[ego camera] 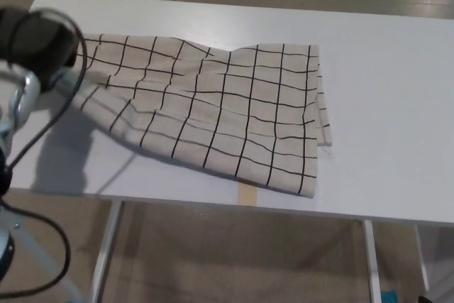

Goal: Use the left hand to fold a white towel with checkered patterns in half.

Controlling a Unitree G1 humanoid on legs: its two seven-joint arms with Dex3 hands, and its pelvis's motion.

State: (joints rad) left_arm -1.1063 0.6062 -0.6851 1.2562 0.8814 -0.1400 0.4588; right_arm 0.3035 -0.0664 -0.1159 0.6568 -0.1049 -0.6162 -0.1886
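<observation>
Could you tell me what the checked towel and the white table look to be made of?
Cream towel with black grid lines: apparently thin woven cotton, matte; it creases softly. White rectangular table: probably laminate or painted board, smooth, faintly glossy.
</observation>
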